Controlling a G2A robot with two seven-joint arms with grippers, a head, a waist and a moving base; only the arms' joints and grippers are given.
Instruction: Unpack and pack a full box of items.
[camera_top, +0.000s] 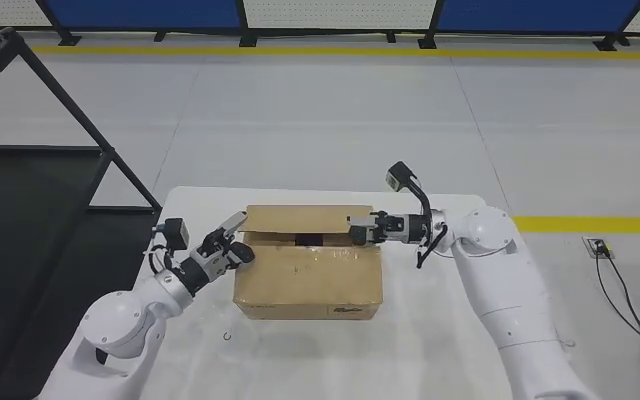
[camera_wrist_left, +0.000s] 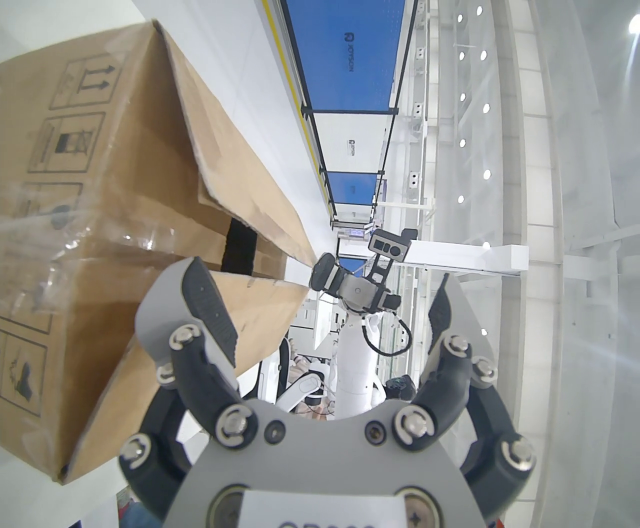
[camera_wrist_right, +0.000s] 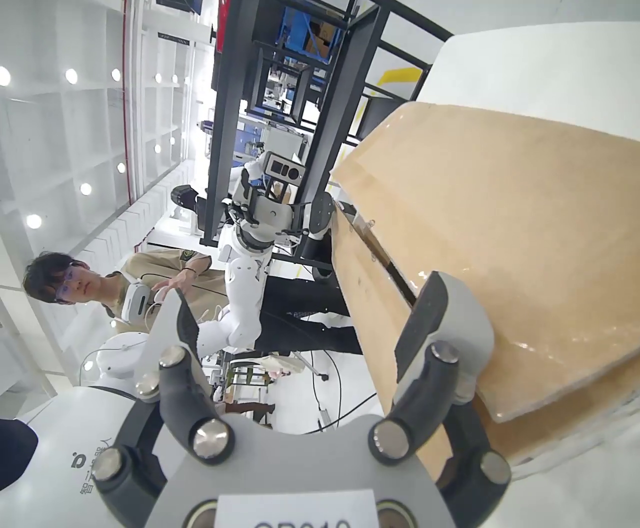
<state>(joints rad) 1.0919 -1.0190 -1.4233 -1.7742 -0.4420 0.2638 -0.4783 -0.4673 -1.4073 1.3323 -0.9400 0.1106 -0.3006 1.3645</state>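
Box (camera_top: 308, 282): on the counter (camera_top: 420, 330), flaps (camera_top: 300, 217) ajar
Left hand (camera_top: 237, 246): spread wide at box's left top edge
Right hand (camera_top: 358, 233): wide too, at right top edge

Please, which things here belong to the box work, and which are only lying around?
For the job: cardboard box; left pincer and right pincer, open at its flaps.
Just lying about: tiny unclear object on the white table; black frame; floor socket.

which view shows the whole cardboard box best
The top view: the whole cardboard box shows, top and front face. The left wrist view shows one printed end up close; the right wrist view, the opposite end.
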